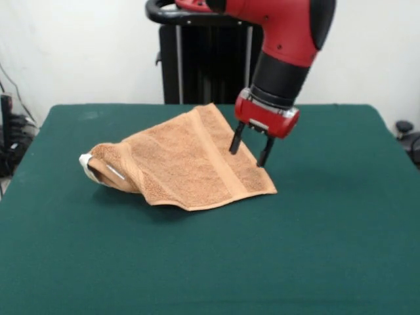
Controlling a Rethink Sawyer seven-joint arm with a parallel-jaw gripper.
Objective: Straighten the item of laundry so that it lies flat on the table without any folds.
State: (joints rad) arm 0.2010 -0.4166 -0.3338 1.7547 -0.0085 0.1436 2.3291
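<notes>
So my gripper point(250, 151) is hanging over the right part of the towel point(190, 161), fingers spread apart with nothing between them, tips right at the cloth near its right edge. Can't tell if they actually touch it. The towel sits a bit left of the middle of the green table point(315, 249), toward the far side. It's not flat: the left end is bunched and rolled under, with the white label point(86, 164) poking out there, and a border band runs diagonally down the right side. Behind the table there's my black pedestal point(203, 65) and a white wall. Some dark cables and gear sit off the left edge, and a small dark thing off the right.
</notes>
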